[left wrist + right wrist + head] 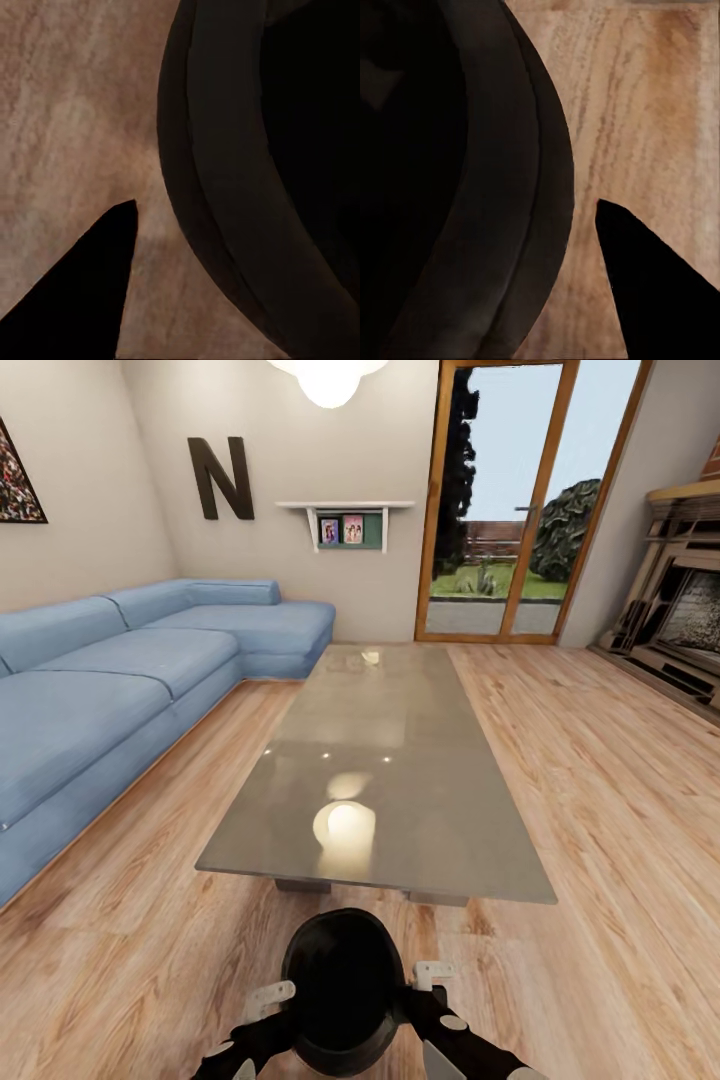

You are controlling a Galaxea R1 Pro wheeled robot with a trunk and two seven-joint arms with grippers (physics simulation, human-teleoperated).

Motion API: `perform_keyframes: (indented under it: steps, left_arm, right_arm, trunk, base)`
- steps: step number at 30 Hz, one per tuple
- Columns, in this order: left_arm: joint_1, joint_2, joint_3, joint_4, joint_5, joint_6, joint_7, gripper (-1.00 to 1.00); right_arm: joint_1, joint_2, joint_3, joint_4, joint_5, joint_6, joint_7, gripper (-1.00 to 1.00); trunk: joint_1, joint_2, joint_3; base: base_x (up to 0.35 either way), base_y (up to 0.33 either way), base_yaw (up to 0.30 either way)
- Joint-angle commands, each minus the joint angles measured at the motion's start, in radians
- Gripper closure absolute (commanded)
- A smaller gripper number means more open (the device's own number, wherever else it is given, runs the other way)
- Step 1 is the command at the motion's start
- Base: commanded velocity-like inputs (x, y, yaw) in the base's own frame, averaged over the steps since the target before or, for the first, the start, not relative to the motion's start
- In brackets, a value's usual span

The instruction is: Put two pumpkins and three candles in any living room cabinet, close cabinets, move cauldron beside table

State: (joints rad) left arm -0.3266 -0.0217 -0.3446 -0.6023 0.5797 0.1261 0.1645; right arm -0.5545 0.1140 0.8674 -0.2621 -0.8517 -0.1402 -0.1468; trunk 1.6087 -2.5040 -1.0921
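Living-room wood floor [600, 810], cauldron [343, 985] pinched between left tool [262, 1010], right tool [425, 990], near table [380, 760]

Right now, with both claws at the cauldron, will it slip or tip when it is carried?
The cauldron looks stiff and probably heavy: it is bulky, with a thick rim band. Its round, smooth belly could slip, since the left claw and right claw only press its sides. If set down upright, the wide body seems unlikely to tip.

A blue corner sofa [110, 680] lines the left wall under a large dark letter N [220, 477]. A small wall shelf [345, 520] holds two pictures. Glass doors [510, 500] show a garden. Wooden floor [610, 780] throughout; fireplace [680, 610] at right.
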Motion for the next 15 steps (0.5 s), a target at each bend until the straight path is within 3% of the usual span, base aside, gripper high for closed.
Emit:
perform_keyframes:
  steps: [1,15]
  left_arm:
    - [0.0,0.001,-0.005,-0.002,0.009,0.003,0.011,-1.0]
    - [0.0,0.001,-0.001,-0.004,0.011,0.003,0.007,-1.0]
  right_arm:
    - [-0.001,0.0,0.009,0.0,-0.009,-0.004,-0.005,-1.0]
    - [-0.001,0.0,0.009,0.0,-0.01,-0.004,-0.005,-1.0]
  trunk:
    - [0.0,0.0,-0.001]
    - [0.0,0.0,-0.001]
  base:
    - [0.0,0.0,0.0]
    - [0.0,0.0,0.0]
